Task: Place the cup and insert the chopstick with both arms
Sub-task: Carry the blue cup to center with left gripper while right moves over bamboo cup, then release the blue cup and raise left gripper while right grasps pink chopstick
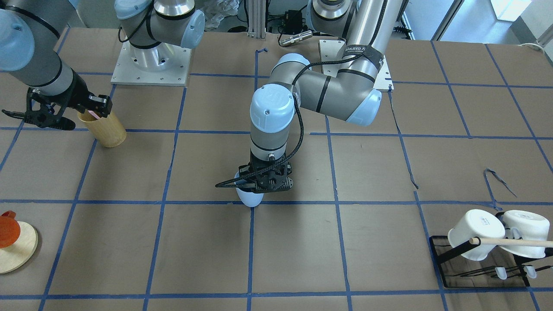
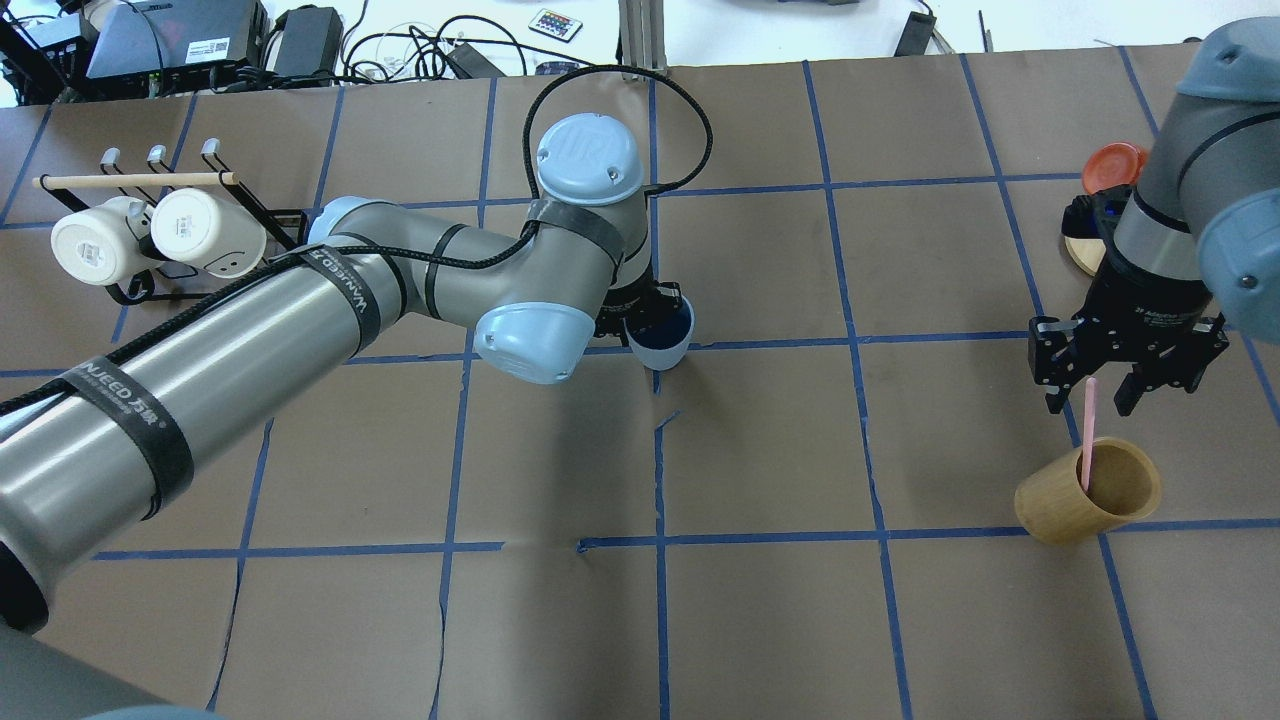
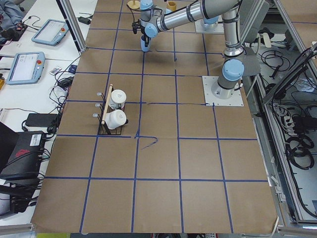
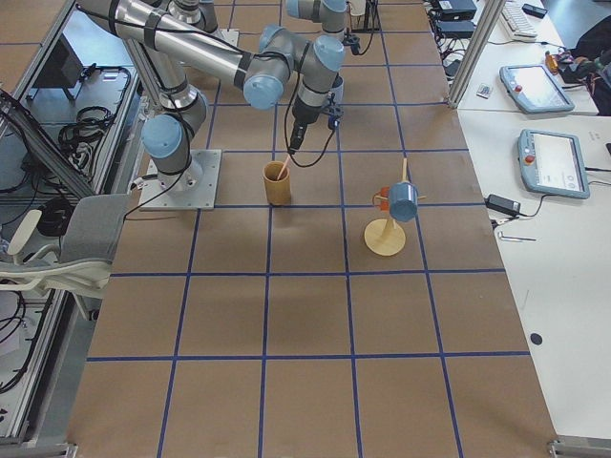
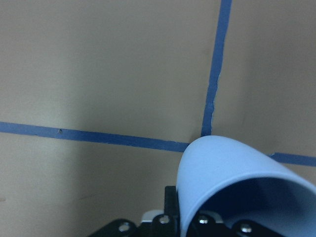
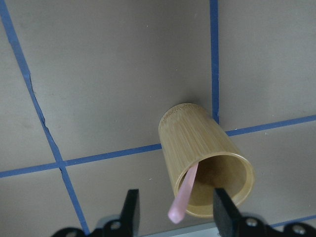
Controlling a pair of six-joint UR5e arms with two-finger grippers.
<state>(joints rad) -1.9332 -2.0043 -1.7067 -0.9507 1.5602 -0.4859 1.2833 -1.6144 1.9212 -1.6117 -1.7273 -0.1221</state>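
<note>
The light-blue cup (image 1: 251, 198) stands upright at a blue tape crossing in the middle of the table; it also shows in the overhead view (image 2: 662, 342) and fills the lower right of the left wrist view (image 5: 227, 168). My left gripper (image 1: 261, 185) reaches down from above and is shut on the cup's rim. The pale-pink chopstick (image 2: 1088, 432) leans inside the tan bamboo cup (image 2: 1088, 492). My right gripper (image 2: 1090, 398) is open just above it, one finger on each side of the stick's top end (image 6: 178, 205), not touching it.
A black rack (image 2: 130, 290) with two white mugs (image 2: 150, 238) and a wooden dowel stands on my far left. A round wooden stand (image 1: 17, 252) with an orange piece sits beyond the bamboo cup on my right. Blue tape lines grid the brown table.
</note>
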